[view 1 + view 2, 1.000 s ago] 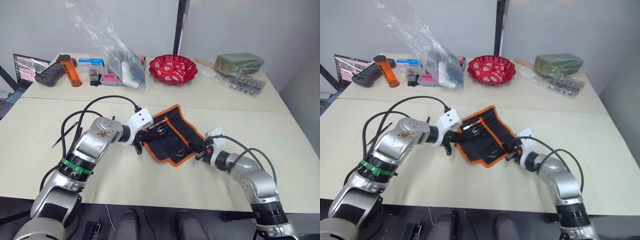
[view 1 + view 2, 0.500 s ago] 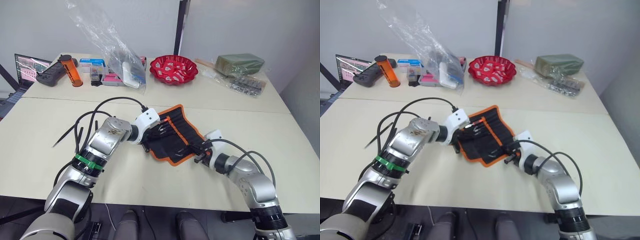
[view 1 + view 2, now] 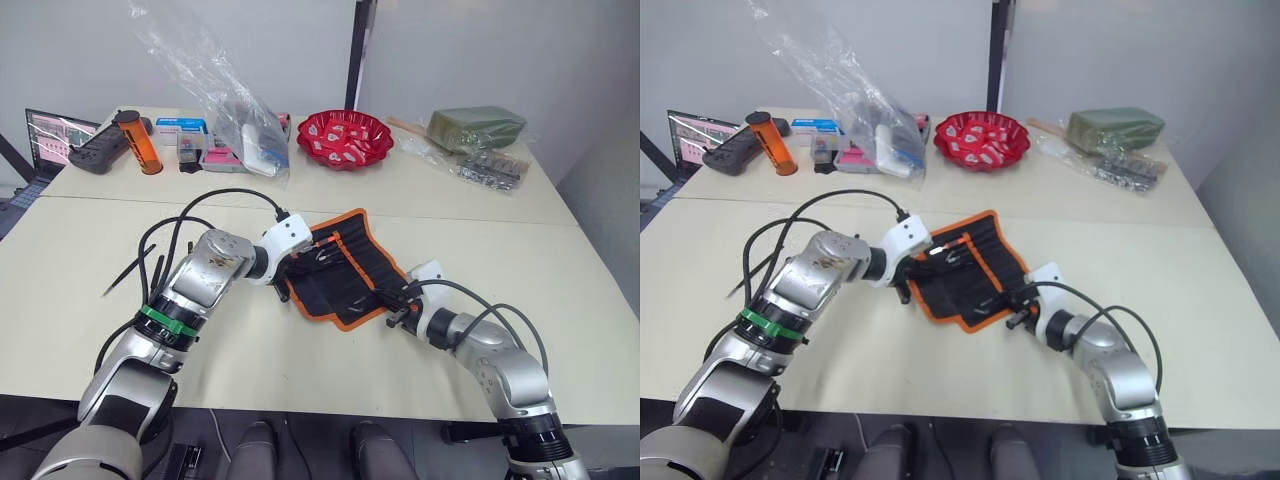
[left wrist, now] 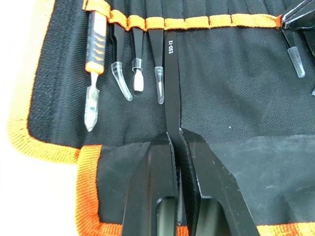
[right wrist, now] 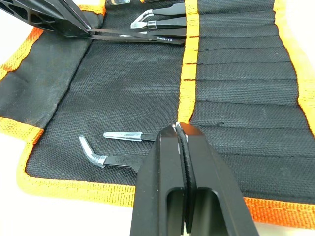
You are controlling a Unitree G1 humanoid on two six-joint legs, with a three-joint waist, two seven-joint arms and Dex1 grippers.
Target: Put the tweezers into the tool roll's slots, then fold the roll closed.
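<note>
Pinching a slim black tweezer marked ESD-12, the left gripper sits at the near-left edge of the tool roll, its two ridged black fingers clamped on the tweezer's tip end while the rear points into a slot under the orange band. Compared with half a second ago, the left arm has drawn back a little toward the roll's left edge, and the roll lies much as it did then, spread open on the table.

Beside the held tweezer, two other tweezers and a flat spatula-tipped one stand in neighbouring slots, their tips capped in clear plastic sleeves. An orange-handled tool with a dull metal blade occupies the outermost slot. The roll is coarse woven black fabric with bright orange ribbed binding, and a smoother black flap lies under the fingers.

At the roll's opposite end, the right gripper has its fingers pressed together with nothing visible between them, just above the orange edge. Two capped tweezer tips, one bent, one straight, poke out from pockets there. Narrow stitched pocket rows run across the fabric beside them.
</note>
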